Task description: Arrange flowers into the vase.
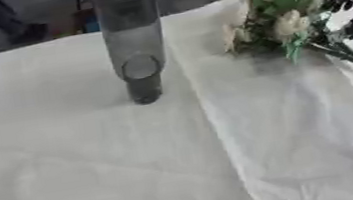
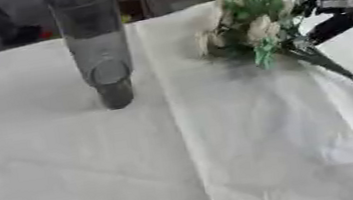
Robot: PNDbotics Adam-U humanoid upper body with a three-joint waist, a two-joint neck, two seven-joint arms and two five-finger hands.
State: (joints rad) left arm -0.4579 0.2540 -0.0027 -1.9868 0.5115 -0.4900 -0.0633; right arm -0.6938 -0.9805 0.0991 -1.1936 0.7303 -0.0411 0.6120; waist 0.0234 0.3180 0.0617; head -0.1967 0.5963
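- Left eye view and right eye view both look down on a table covered by a white cloth (image 1: pixel 120 171); the cloth is creased, with a long fold running from the far edge down toward the near right.
- Vase (image 1: pixel 132 33): a tall, clear, grey-tinted glass cylinder, standing upright on the cloth left of centre, toward the far side. Its top runs out of the picture, and nothing shows inside it.
- Flowers (image 2: pixel 247 17): a bunch of cream-white blooms with green leaves, lying on the cloth to the right of the vase and well apart from it. The heads point toward the far left; the dark stems (image 2: pixel 349 77) trail toward the near right edge.
- Right hand (image 2: pixel 338 8): black, entering from the right edge, at the bunch just where leaves meet stems. One finger reaches over the bunch and another lies below it, set wide apart, with the stems running below both; they do not pinch them.
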